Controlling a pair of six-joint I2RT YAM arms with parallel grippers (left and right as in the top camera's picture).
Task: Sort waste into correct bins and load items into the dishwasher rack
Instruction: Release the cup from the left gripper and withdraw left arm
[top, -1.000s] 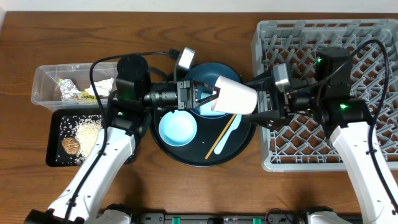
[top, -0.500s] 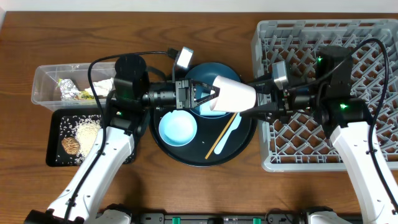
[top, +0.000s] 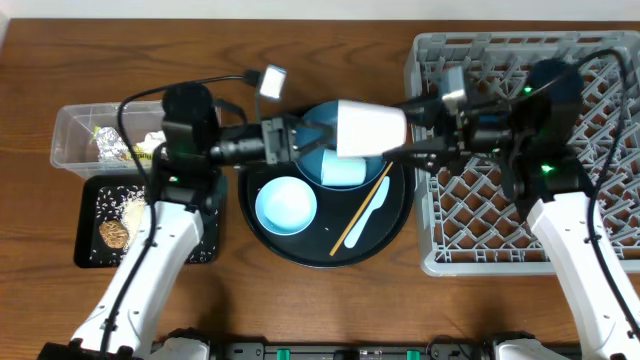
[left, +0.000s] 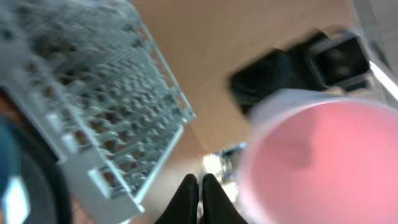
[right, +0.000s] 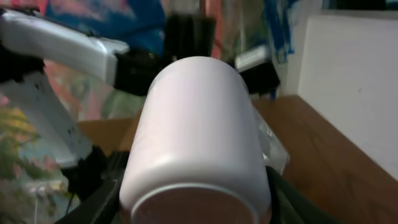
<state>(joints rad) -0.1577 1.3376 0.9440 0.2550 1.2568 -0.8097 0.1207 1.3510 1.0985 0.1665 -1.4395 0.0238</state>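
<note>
Since a second ago, the left gripper (top: 300, 140) has backed off the pink cup (top: 370, 128) and now stands pinched shut on nothing. The right gripper (top: 420, 135) has clamped the cup's base end and carries it alone. The cup hangs on its side over the round black tray (top: 300, 255), just beside the dishwasher rack (top: 600, 60); the handover looks complete, with racking still to do.

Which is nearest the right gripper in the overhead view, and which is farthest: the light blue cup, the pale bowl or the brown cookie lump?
From the right gripper:
1. light blue cup, just left of it, on the dark blue dish.
2. pale bowl, farther left on the round black tray.
3. brown cookie lump, far left, on the black tray.
</note>
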